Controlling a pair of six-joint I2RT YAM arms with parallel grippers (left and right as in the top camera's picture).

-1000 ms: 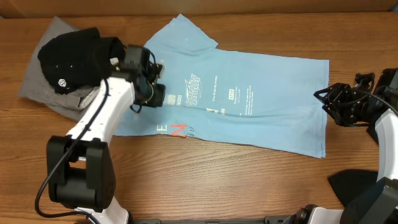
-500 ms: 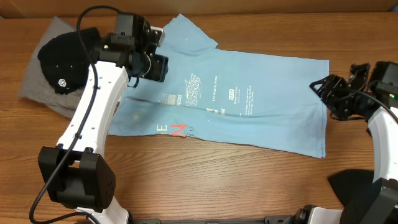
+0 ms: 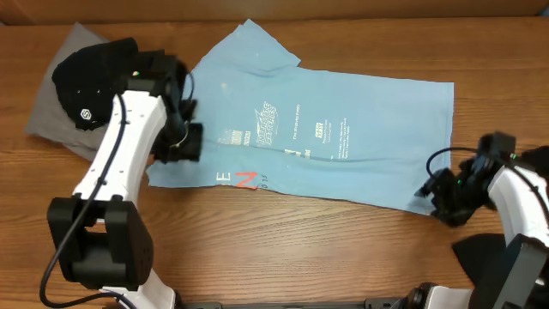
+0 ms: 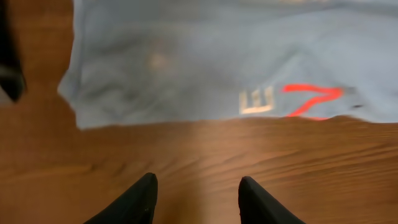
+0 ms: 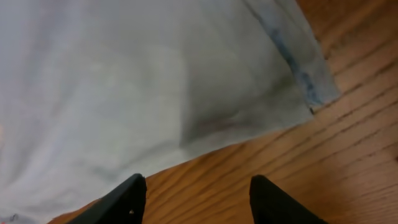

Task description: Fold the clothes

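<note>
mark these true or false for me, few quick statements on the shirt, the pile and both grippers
1. The light blue T-shirt lies spread out on the table. True.
2. The left gripper is shut on the shirt's edge. False: its fingers stand apart over bare wood, short of the edge, holding nothing.
3. The black garment lies on top of the grey garment. True.
4. The right gripper hangs over the shirt's printed logos. False: it is open at the shirt's near corner on the robot's right, its fingertips over bare wood.
5. The red lettering sits near the shirt edge by the left gripper. True.
</note>
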